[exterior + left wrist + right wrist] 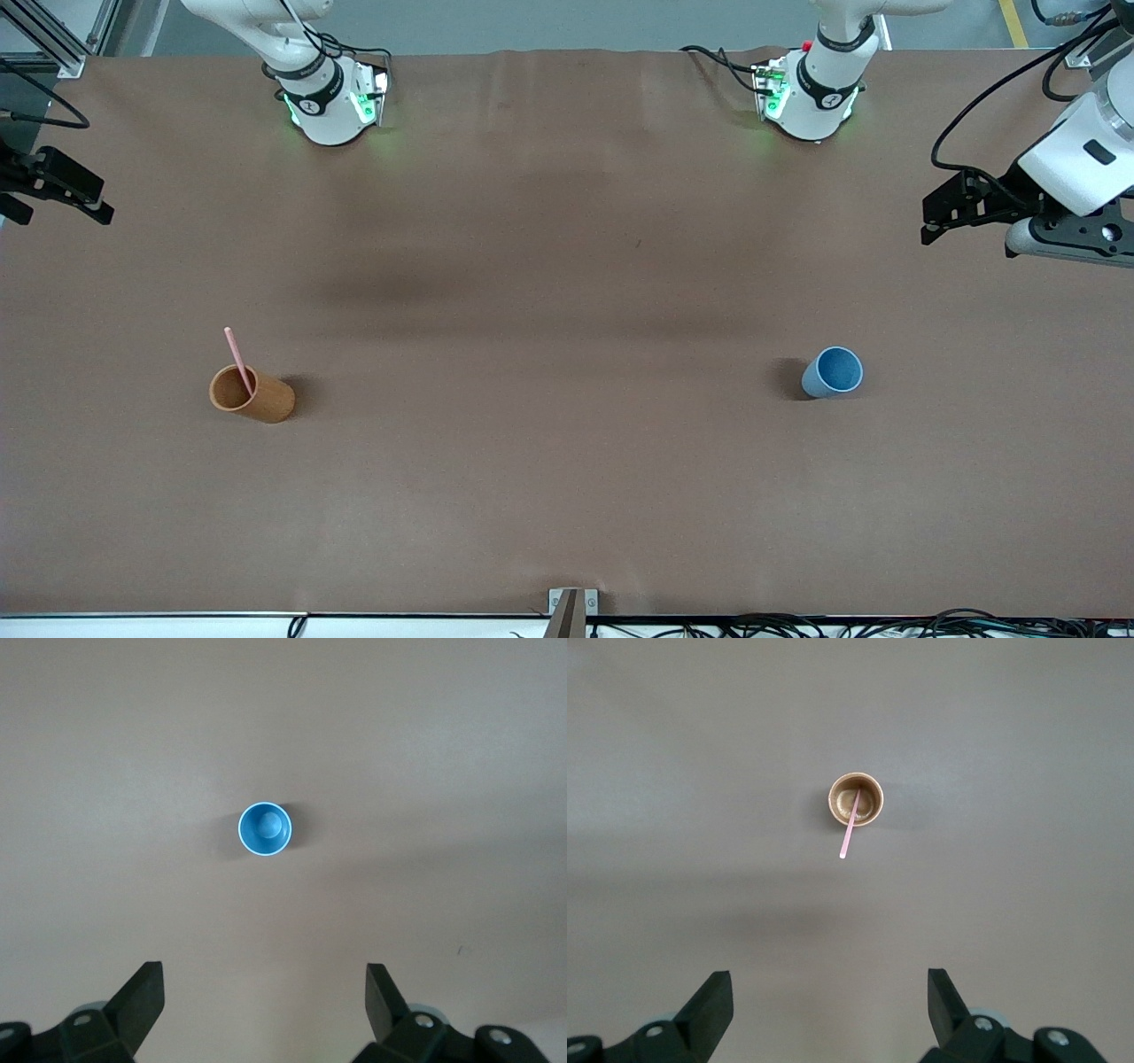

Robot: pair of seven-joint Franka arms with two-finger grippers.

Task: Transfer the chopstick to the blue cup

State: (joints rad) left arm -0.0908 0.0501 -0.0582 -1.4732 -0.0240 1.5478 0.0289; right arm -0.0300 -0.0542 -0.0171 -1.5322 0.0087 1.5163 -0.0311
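A pale pink chopstick [237, 358] stands leaning in an orange-brown cup [252, 395] toward the right arm's end of the table; both show in the right wrist view, chopstick [850, 829] in cup [856, 800]. The blue cup [833, 372] stands upright and empty toward the left arm's end, also in the left wrist view [264, 828]. My left gripper [941, 217] is open and empty, high over the table at the left arm's end, away from the blue cup. My right gripper [93, 206] is open and empty, high over the table's edge at the right arm's end.
The brown table [549, 372] is bare between the two cups. A small metal bracket [567, 607] sits at the table's edge nearest the front camera. Cables [797, 625] lie along that edge.
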